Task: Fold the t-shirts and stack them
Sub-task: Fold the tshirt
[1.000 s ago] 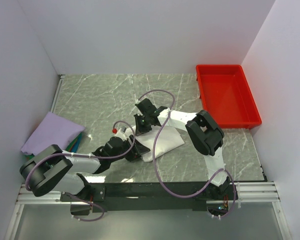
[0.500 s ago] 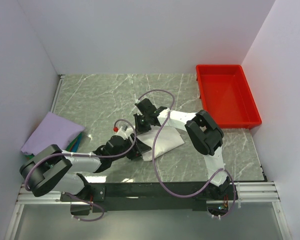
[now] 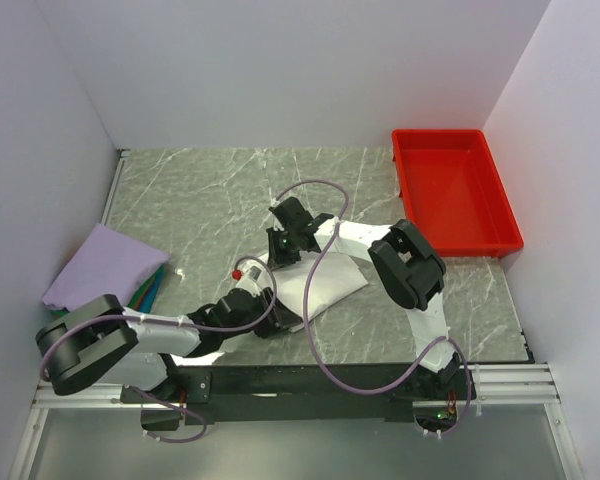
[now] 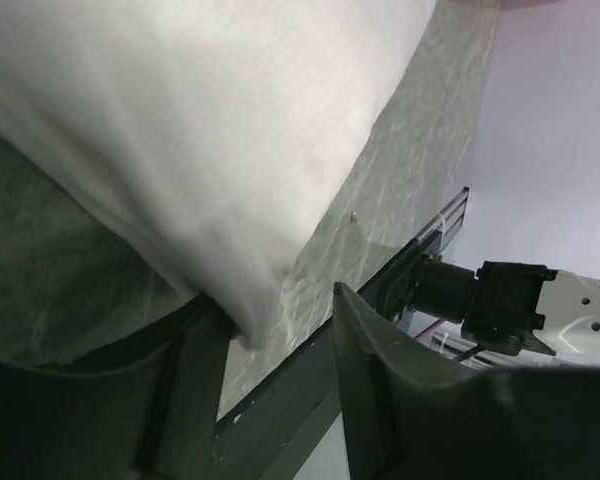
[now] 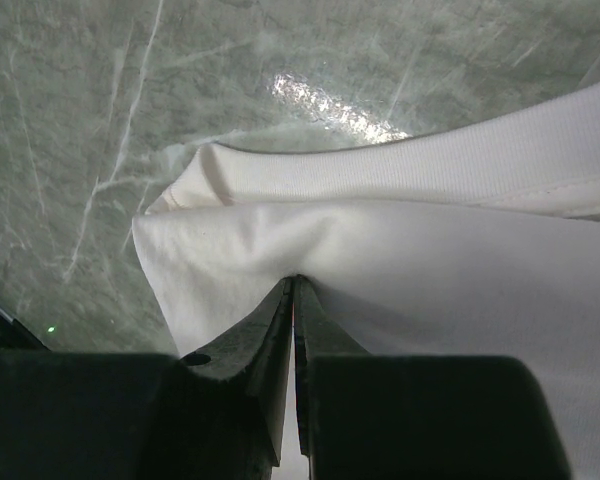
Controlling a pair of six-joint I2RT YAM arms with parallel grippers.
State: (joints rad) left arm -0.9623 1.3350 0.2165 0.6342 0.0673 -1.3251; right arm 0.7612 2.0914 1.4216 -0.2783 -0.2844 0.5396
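1. Done so far, as I judge it: a folded lavender t-shirt (image 3: 105,262) lies at the left side of the bench (image 3: 200,190). The edge of a green t-shirt (image 3: 148,288) peeks out from under its near side. That looks like the start of the stack. Whether more lies below, I cannot tell.

2. In hand: the white t-shirt (image 3: 330,285) lies at the middle of the bench, near the front edge and well apart from the stack. It is bunched into a rough, slanted oblong rather than a neat fold, and its print does not show.

3. The right gripper (image 5: 295,300) has its jaws pressed together on a doubled edge of the white cloth at the shirt's far left corner.

4. The left gripper (image 4: 280,390) is at the shirt's near left corner. Its jaws stand partly apart, with the cloth's corner hanging between them against one finger and not clamped.

5. Left to do, in my view: get a firm hold with the left jaws, finish the fold into a flat packet, and carry it over onto the lavender shirt.

6. The red tray (image 3: 450,195) at the far right holds nothing visible and plays no part here.
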